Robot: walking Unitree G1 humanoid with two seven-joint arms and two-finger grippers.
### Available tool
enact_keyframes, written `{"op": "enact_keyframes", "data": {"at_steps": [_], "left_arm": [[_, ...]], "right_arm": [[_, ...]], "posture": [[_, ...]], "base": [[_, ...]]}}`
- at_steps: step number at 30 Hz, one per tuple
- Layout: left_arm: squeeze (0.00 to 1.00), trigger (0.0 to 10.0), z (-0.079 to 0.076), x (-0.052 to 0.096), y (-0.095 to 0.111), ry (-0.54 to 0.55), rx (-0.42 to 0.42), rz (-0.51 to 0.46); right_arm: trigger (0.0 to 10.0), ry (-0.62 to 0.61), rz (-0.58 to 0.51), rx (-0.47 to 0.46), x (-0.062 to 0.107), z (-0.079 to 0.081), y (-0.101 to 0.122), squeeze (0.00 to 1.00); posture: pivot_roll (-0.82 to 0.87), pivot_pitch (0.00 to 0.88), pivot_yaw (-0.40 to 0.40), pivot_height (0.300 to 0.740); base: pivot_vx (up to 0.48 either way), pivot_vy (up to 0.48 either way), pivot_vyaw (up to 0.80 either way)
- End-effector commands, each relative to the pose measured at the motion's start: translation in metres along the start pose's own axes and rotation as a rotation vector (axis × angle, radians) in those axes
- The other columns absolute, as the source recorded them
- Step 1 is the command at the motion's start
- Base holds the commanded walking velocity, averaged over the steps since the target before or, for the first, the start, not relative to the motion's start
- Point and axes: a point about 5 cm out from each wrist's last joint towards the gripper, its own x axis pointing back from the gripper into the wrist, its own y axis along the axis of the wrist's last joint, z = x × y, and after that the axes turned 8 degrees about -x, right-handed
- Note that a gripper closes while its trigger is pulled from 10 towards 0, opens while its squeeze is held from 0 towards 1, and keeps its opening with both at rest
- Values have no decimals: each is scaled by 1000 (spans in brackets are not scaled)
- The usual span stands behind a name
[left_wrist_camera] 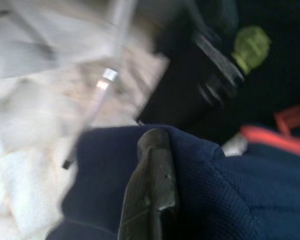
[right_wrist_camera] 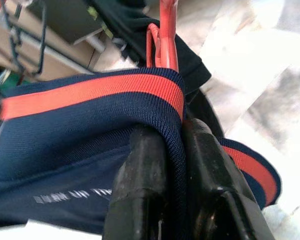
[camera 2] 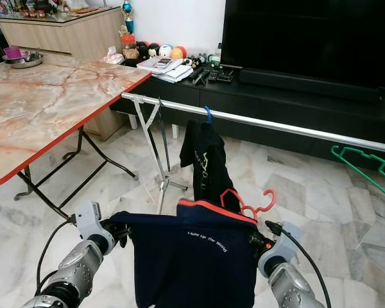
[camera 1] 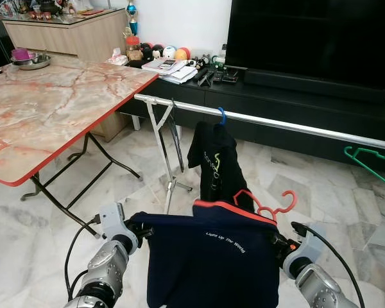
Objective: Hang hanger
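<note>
A navy shirt [camera 1: 212, 260] with an orange collar sits only partly on an orange hanger [camera 1: 276, 206], its hook sticking up at the collar. I hold the shirt spread low in front of me. My left gripper [camera 1: 141, 230] is shut on its left shoulder, with one finger [left_wrist_camera: 152, 190] lying on the navy cloth. My right gripper [right_wrist_camera: 174, 145] is shut on the collar edge beside the hanger. Beyond and above runs a silver rail [camera 1: 295, 125]. A black shirt [camera 1: 217, 167] hangs from it on a blue hook [camera 1: 222, 115].
A green hanger [camera 1: 372, 160] hangs at the rail's right end. The rail's folding legs [camera 1: 167, 154] stand at its left end. A marble-top folding table [camera 1: 45, 109] is on the left, and a dark TV console [camera 1: 295, 102] with a TV [camera 1: 308, 32] stands behind.
</note>
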Motion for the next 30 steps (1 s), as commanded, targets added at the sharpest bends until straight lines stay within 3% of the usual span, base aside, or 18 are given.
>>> {"op": "enact_keyframes", "data": {"at_steps": [1, 2, 4, 5, 6, 7, 8, 10, 13, 19, 20, 22, 23, 25, 27, 30], "left_arm": [[0, 0, -2, 3, -6, -82, -73, 54], [0, 0, -7, 4, -10, -143, -147, 85], [0, 0, -19, 10, -26, -351, -424, 196], [0, 0, -19, 10, -26, -351, -424, 196], [0, 10000, -19, 12, -30, -394, -541, 247], [1000, 10000, -17, 13, -31, -421, -645, 272], [1000, 10000, -17, 13, -31, -421, -645, 272], [1000, 10000, -20, 14, -29, -486, -653, 271], [1000, 10000, -21, 21, -30, -618, -727, 299], [1000, 10000, -20, 28, -32, -702, -753, 306], [1000, 10000, -15, 30, -29, -702, -762, 303], [1000, 10000, -12, 31, -25, -699, -749, 294], [1000, 10000, -12, 31, -25, -699, -749, 294], [1000, 10000, -10, 31, -18, -713, -722, 268], [1000, 10000, -10, 31, -18, -713, -722, 268], [1000, 10000, -17, 35, -13, -816, -689, 257]], "right_arm": [[10000, -28, -60, -6, 1, -4, 10, 0], [10000, -26, -64, -6, 0, -3, 10, 0], [10000, -18, -43, 50, -2, -1, 7, 0], [10000, -18, -43, 50, -2, -1, 7, 0], [10000, -3, -26, 105, -3, 1, 7, 0], [10000, 17, -14, 165, -3, 3, 7, 0], [10000, 17, -14, 165, -3, 3, 7, 0], [10000, 35, -4, 250, -5, 4, 9, 0], [10000, 58, 17, 358, -8, 6, 15, 0], [10000, 97, 70, 471, -10, 6, 19, 0], [10000, 217, 171, 599, -8, 11, 12, 0], [10000, 334, 278, 747, -4, 14, 2, 0], [10000, 334, 278, 747, -4, 14, 2, 0], [10000, 444, 376, 873, 1, 15, -4, 0], [10000, 444, 376, 873, 1, 15, -4, 0], [10000, 679, 547, 1049, 11, 19, -9, 0]], "posture": [[-59, 59, 20, 740], [-59, 58, 23, 740], [-60, 51, 39, 740], [-60, 51, 39, 740], [-57, 48, 43, 740], [-56, 44, 46, 740], [-56, 44, 46, 740], [-53, 36, 49, 740], [-50, 28, 52, 740], [-46, 19, 45, 740], [-46, 17, 42, 740], [-46, 17, 42, 740], [-46, 17, 42, 740], [-32, 21, 36, 740], [-32, 21, 36, 740], [-27, 21, 33, 740]], "base": [[0, 0, 0], [0, 0, 0], [0, 0, 0], [0, 0, 0], [0, 0, 0], [0, 0, 0], [0, 0, 0], [0, 0, 0], [0, 0, 0], [0, 0, 0], [0, 0, 0], [0, 0, 0], [0, 0, 0], [0, 0, 0], [0, 0, 0], [0, 0, 0]]}}
